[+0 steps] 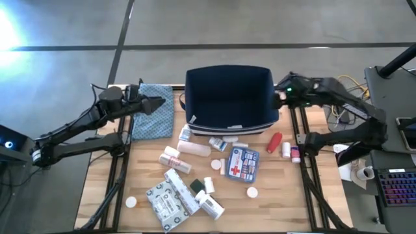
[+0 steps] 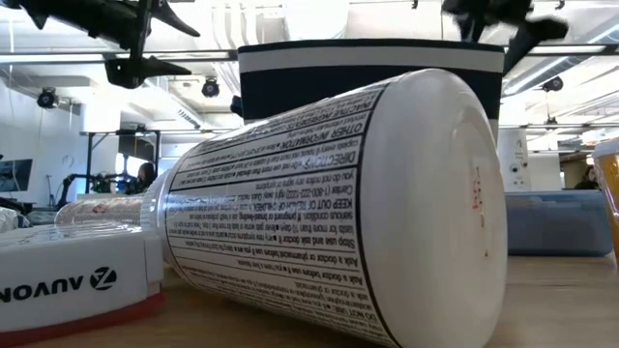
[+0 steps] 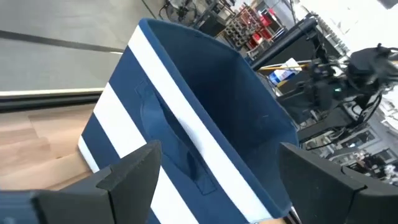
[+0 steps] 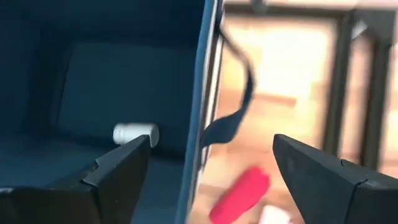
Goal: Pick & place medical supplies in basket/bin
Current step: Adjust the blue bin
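At the far middle of the table stands the navy fabric bin, upright, its mouth open to the overhead camera; the right wrist view shows one small white tube lying on its floor. Just in front of the bin the medical supplies are scattered over the wood: a blue-white first-aid box with a red cross, a red bottle near the bin's right front corner, white pill bottles lying on their sides, and grey-white printed packets near the front edge. One white pill bottle lies on its side right before the low camera, filling that view. Left of the bin, a blue patterned cloth lies flat on the table. The left gripper hovers over that cloth, pointing at the bin's left wall, fingers spread apart and empty. The right gripper hangs at the bin's right rim, fingers likewise spread, holding nothing.
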